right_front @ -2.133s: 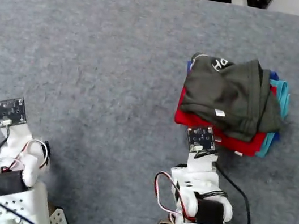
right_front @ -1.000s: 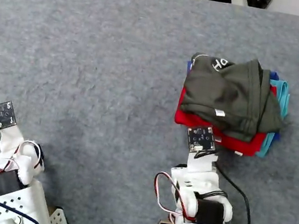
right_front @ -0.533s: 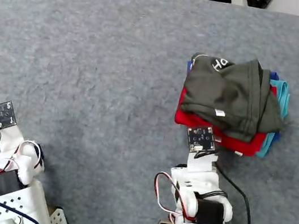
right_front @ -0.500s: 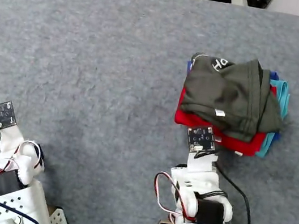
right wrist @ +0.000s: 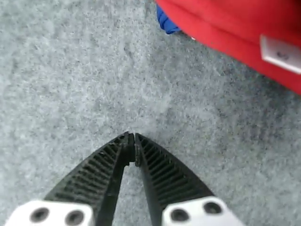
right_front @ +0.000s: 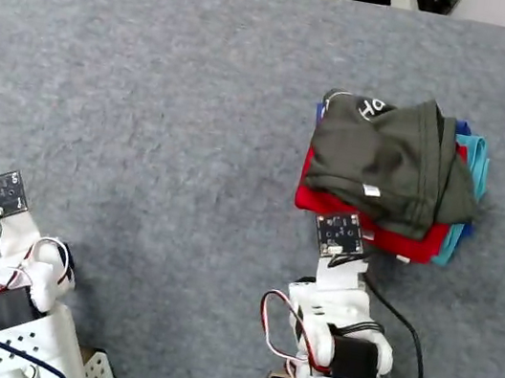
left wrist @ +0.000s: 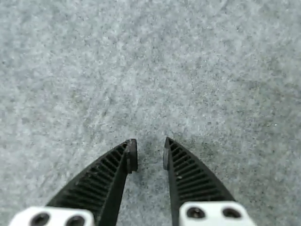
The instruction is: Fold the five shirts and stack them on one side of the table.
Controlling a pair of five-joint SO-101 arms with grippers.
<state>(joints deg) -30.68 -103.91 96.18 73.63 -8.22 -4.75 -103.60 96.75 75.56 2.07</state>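
Red shirt point(right wrist: 225, 23) lies just ahead of the right gripper point(right wrist: 135, 149), jaws pinched together on nothing. Far-off left gripper point(left wrist: 146, 153) gapes slightly, empty.

shirt stack point(right_front: 385, 177) right side | dark grey shirt point(right_front: 384, 158) rumpled atop | red shirt point(right_front: 390, 234), teal shirt point(right_front: 476, 154), blue shirt point(right_front: 463, 129) below

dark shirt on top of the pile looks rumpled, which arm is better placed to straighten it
Right, probably. The right tool, shut, sits just short of the red shirt, which lies under the dark shirt. The left tool is over the grey mat, far from both.
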